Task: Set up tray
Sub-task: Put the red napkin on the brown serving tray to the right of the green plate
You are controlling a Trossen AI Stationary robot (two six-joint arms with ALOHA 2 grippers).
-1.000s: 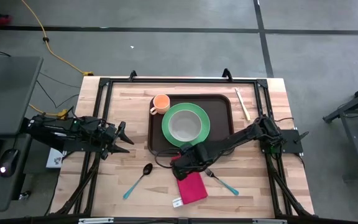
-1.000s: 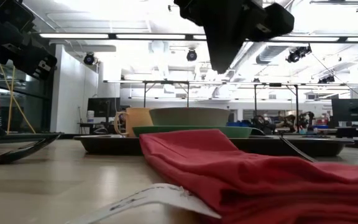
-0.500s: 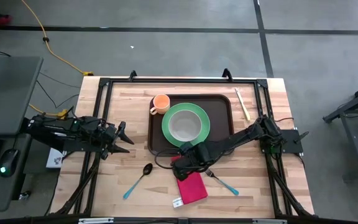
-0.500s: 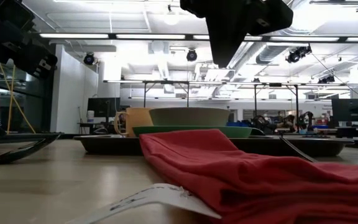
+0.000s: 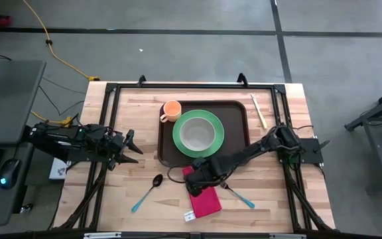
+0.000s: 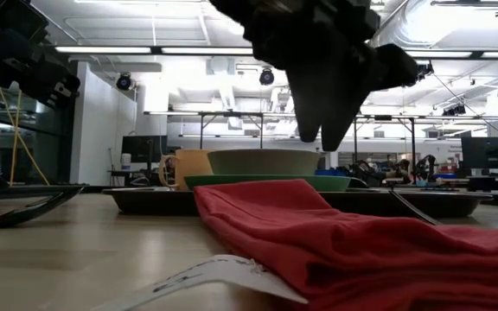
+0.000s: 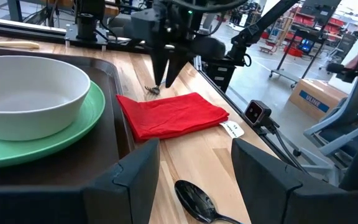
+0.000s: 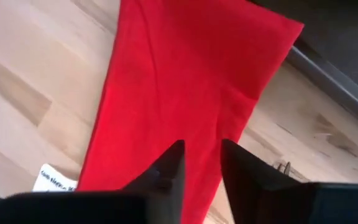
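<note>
The dark brown tray point(image 5: 237, 114) lies at the table's middle. It carries a green plate point(image 5: 198, 150) with a pale bowl and an orange cup point(image 5: 171, 110). A red napkin point(image 5: 204, 198) lies flat on the wood just in front of the tray's near rim. My right gripper point(image 6: 320, 138) points down over the napkin's far end point(image 8: 185, 81). Its fingers stand slightly open and clear of the cloth. At the table's left side my left gripper point(image 7: 194, 174) waits partly open, pointing level toward the tray.
A dark spoon point(image 5: 148, 190) lies left of the napkin and a fork with a teal handle point(image 5: 239, 194) lies to its right. Chopsticks point(image 5: 259, 111) lie right of the tray. A white tag point(image 5: 189, 215) sticks out at the napkin's near corner.
My right gripper has come down toward the napkin's far end, and its fingertips have parted a little. The napkin has not moved.
</note>
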